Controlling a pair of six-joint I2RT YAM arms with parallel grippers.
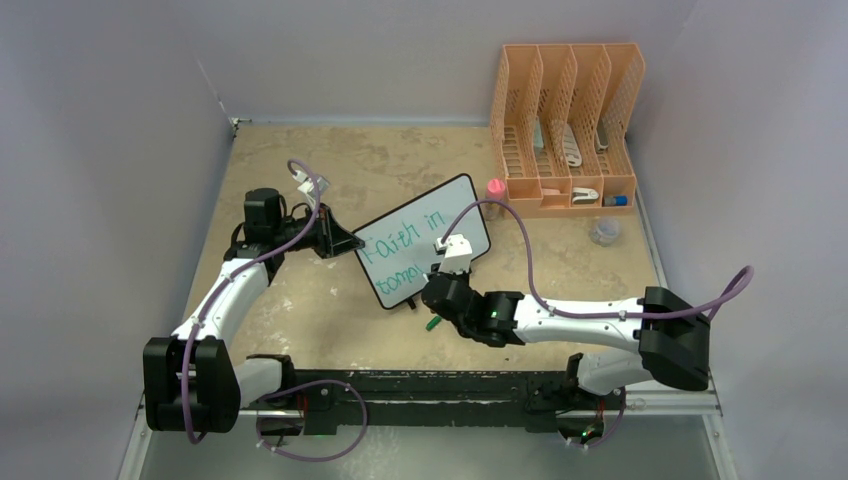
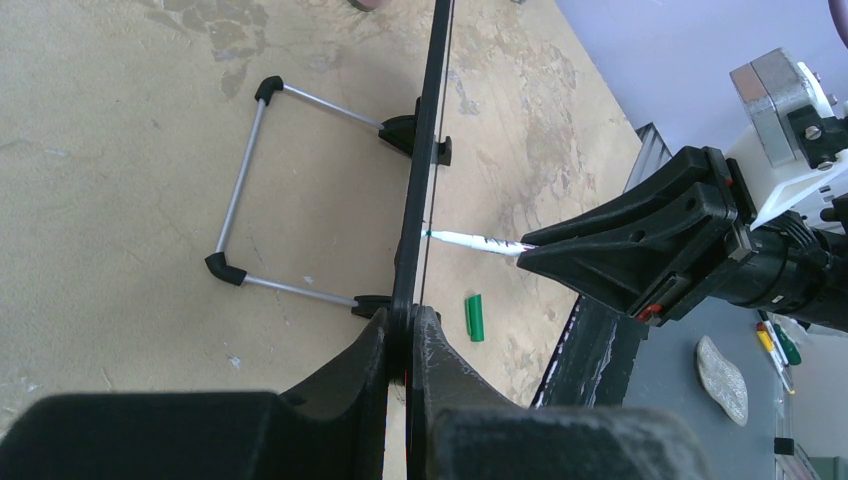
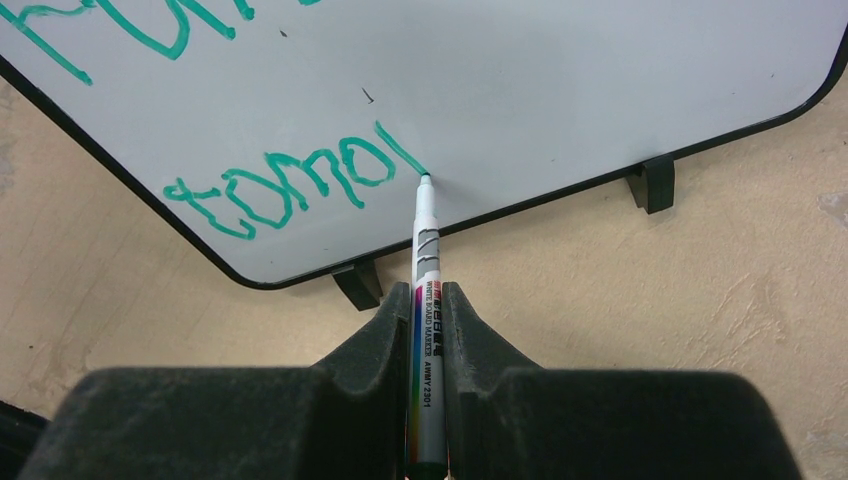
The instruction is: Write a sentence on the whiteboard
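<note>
The whiteboard (image 1: pixel 440 215) stands tilted mid-table on its small black feet. Green lettering (image 1: pixel 400 245) on it reads "Faith in" above "tomo" plus a stroke. My left gripper (image 1: pixel 345 242) is shut on the board's left edge; the left wrist view shows its jaws clamped on the frame (image 2: pixel 425 200). My right gripper (image 1: pixel 438 290) is shut on a white marker (image 3: pixel 425 260), whose green tip touches the board (image 3: pixel 600 80) at the end of the second line of lettering (image 3: pixel 290 185). The marker (image 2: pixel 475 241) also shows in the left wrist view, touching the board.
A green marker cap (image 1: pixel 432 322) lies on the table in front of the board, also seen in the left wrist view (image 2: pixel 475 317). An orange file rack (image 1: pixel 565 125) stands at the back right, with a pink-topped item (image 1: pixel 494 190) and a small clear lid (image 1: pixel 604 232) near it.
</note>
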